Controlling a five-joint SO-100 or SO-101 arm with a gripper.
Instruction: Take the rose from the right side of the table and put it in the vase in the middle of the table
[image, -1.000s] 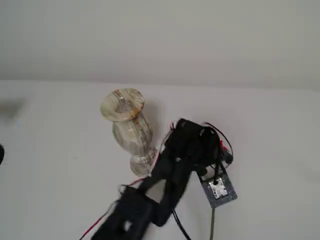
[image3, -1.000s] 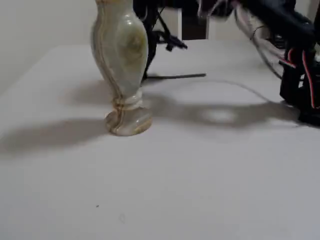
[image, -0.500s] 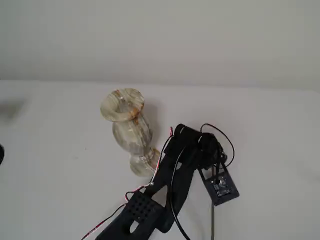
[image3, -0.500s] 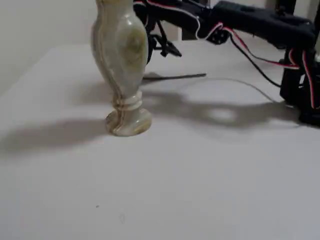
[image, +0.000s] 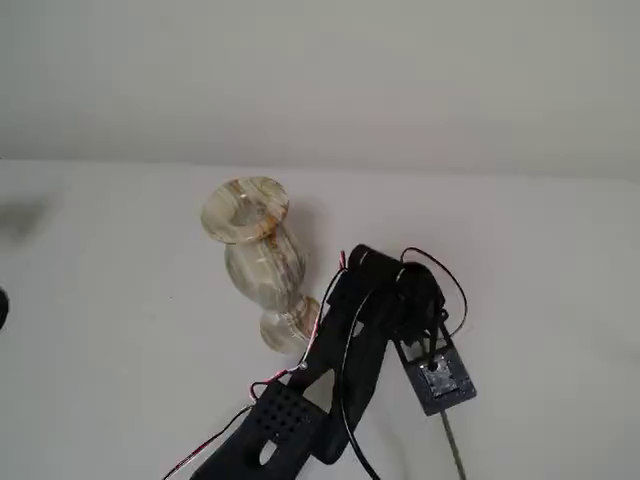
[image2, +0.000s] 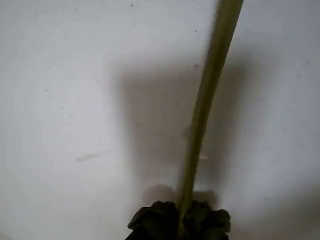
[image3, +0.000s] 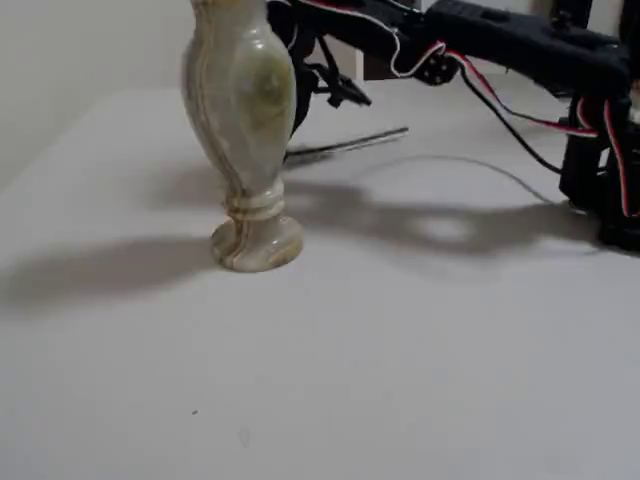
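1. The thin grey-green rose stem (image2: 200, 120) is held in the claw just above the smooth white tabletop (image: 120, 330). In the wrist view its long line runs from the top edge down to the claw's dark fingertips at the bottom.
2. In a fixed view, part of the stem (image3: 345, 145) pokes out from behind the vase, pointing sideways.
3. In a fixed view, the stem (image: 455, 450) runs toward the near table edge.
4. The black robot arm (image: 360, 330) bends down over the rose.
5. Its claw is closed on the stem.
6. The tall cream-and-brown stone vase (image: 260, 262) stands upright just beside the arm, near the table's middle.
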